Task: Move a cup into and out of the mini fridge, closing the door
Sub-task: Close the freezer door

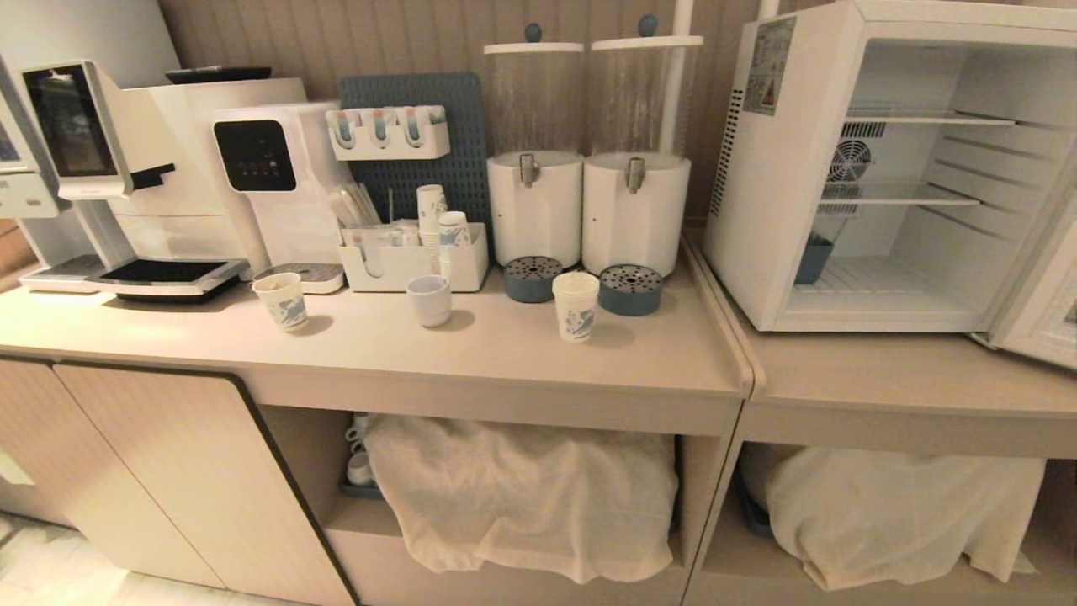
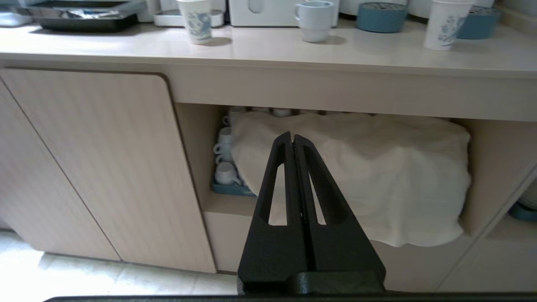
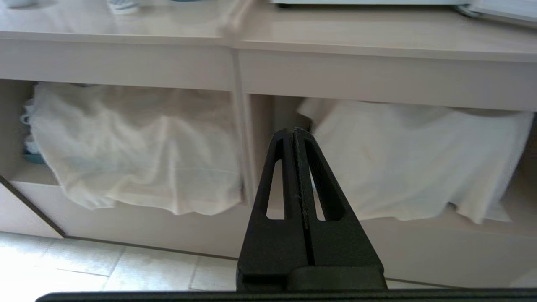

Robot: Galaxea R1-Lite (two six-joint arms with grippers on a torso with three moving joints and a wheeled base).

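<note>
Both end effectors, left (image 2: 293, 140) and right (image 3: 294, 135), hang pressed together and empty below the surface (image 1: 471, 353), so you have everything left: cup (image 1: 576, 306) outside, mini fridge (image 1: 892, 168) door (image 1: 1043, 295) open.

1. Left gripper (image 2: 293, 140) pinched tight, fingers together, held low before the counter (image 2: 268, 50).
2. Up top: the cup (image 2: 443, 23) stands upright near a blue round drip tray (image 2: 379, 16).
3. A white mug (image 2: 312, 21) and a patterned cup (image 2: 196, 21) stand apart.
4. Below, a white cloth (image 2: 377, 167) drapes the open shelf, small white cups (image 2: 224, 159) stacked beside it.
</note>
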